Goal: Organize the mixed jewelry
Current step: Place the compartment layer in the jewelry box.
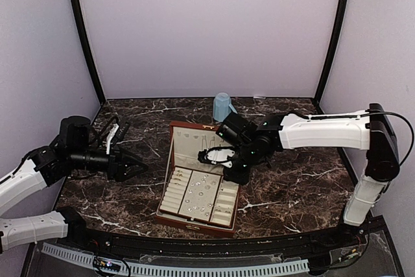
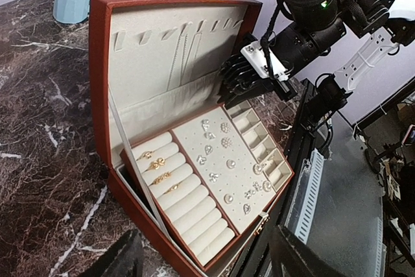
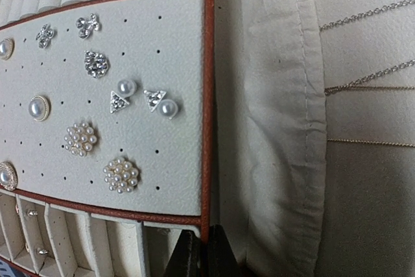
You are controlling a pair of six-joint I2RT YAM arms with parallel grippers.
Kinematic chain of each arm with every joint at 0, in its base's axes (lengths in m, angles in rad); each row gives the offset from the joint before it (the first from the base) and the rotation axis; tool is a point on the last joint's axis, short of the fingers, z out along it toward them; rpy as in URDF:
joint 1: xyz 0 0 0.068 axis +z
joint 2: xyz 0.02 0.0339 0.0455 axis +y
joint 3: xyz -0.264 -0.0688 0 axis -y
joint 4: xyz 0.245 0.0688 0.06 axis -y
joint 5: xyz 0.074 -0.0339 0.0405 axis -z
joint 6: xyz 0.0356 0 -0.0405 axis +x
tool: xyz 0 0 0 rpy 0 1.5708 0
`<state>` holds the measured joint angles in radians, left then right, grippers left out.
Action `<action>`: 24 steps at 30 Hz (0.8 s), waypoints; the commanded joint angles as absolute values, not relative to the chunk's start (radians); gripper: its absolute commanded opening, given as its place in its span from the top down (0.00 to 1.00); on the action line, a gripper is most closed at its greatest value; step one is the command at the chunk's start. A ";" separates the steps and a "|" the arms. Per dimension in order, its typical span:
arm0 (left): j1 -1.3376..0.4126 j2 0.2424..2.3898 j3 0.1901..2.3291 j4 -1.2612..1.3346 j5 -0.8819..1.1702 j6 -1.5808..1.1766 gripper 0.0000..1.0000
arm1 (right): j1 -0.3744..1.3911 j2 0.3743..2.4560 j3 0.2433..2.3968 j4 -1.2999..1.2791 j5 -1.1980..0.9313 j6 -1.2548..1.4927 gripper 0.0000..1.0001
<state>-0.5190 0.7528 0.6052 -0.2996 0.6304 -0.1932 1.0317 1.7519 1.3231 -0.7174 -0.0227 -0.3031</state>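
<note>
Underneath, dark marbled table point(image 1: 292, 186), lilac walls point(image 1: 207, 30).

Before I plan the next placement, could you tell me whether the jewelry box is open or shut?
Open: the jewelry box has its lid standing upright, chains showing on its lining, and the earring panel uncovered.

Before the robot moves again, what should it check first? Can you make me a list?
1. Box lid open: ok.
2. Left gripper open and away from the box: ok.
3. Right gripper shut over the box, the tray's rim between its fingertips: ok.
4. Earrings sitting inside the box: ok.
5. Blue mug out of the way behind the box: ok.
6. Loose pieces on the table: cannot tell.
</note>
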 commanded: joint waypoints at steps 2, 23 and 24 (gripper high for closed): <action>-0.512 0.755 0.591 -0.272 0.655 -0.181 0.31 | 1.051 1.748 1.312 -0.675 -0.035 -0.310 1.00; -0.513 0.762 0.589 -0.266 0.667 -0.181 0.31 | 1.069 1.679 1.216 -0.614 -0.132 -0.319 1.00; -0.514 0.762 0.589 -0.267 0.668 -0.181 0.31 | 1.069 1.683 1.218 -0.612 -0.133 -0.318 1.00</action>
<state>-0.5190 0.7593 0.6048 -0.2852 0.6472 -0.1932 1.0523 1.7069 1.2297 -0.6136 -0.0330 -0.3130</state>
